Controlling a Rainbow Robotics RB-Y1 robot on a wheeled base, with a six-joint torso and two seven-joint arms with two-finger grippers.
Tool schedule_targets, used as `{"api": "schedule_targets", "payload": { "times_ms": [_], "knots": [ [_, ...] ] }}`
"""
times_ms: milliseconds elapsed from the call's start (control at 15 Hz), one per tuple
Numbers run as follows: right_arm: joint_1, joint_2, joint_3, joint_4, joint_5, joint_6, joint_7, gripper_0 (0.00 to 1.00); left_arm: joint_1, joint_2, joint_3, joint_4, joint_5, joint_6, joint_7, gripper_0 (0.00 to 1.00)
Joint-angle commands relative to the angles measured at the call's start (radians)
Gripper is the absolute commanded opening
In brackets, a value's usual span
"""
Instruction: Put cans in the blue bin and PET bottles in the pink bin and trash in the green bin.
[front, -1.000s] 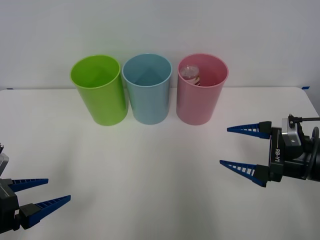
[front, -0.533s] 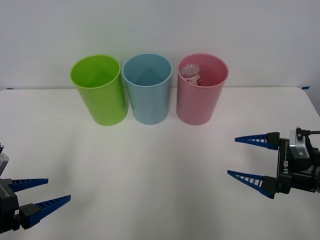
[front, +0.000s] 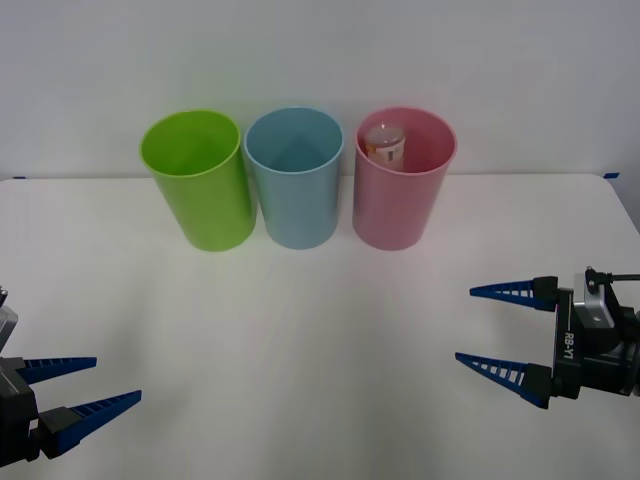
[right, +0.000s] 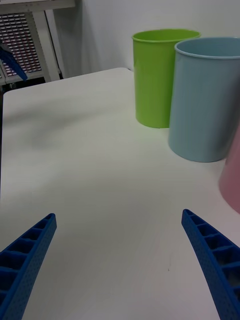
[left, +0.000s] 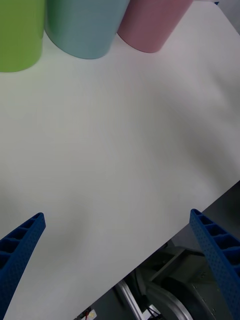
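- My right gripper (front: 488, 328) hangs low over the right side of the white tabletop (front: 320, 320), its fingers (right: 215, 260) spread wide, nothing between them.
- My left gripper (front: 88, 386) waits at the near left corner, fingers apart and empty too.
- The green bin (front: 198, 180), blue bin (front: 295, 178) and pink bin (front: 403, 180) stand in a row at the far edge.
- The bottle (front: 384, 144) sits inside the pink bin, leaning against its wall.
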Motion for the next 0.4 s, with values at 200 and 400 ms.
{"api": "schedule_targets", "payload": {
  "times_ms": [200,400],
  "knots": [
    [0.000,0.000,0.000,0.000,0.000,0.000,0.000,0.86,0.000,0.000,0.000,0.000,0.000,0.000,0.000,1.00],
    [0.000,0.000,0.000,0.000,0.000,0.000,0.000,0.85,0.000,0.000,0.000,0.000,0.000,0.000,0.000,1.00]
  ]
}}
